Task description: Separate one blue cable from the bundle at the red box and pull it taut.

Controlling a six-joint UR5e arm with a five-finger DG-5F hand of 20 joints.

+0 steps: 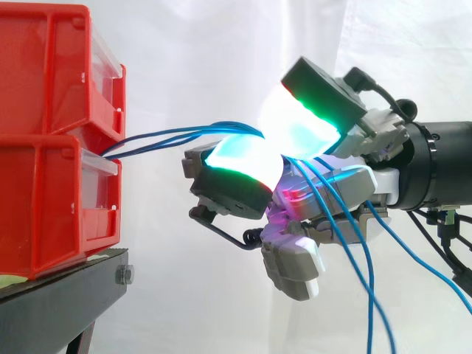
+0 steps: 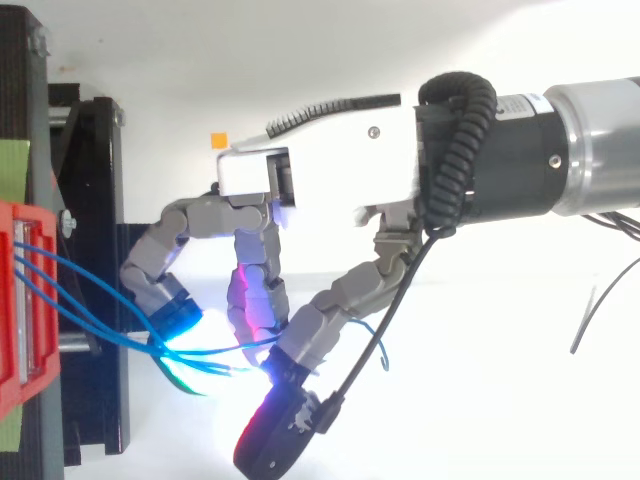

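Note:
Two red boxes are stacked at the left, the upper on the lower. Three thin blue cables leave the gap between them and run right, close together, to my hand. Its fingers are curled, and the cables pass between a lower cyan-green pad and a larger glowing pad above it. Beyond the hand, the blue cables hang down loosely to the lower right. From above, the cables fan from the red box into the glowing fingertips of the hand.
The boxes stand on a black stand with a bolt at its front edge. A white curtain hangs behind. There is open air between the boxes' fronts and my fingers, and below the hand.

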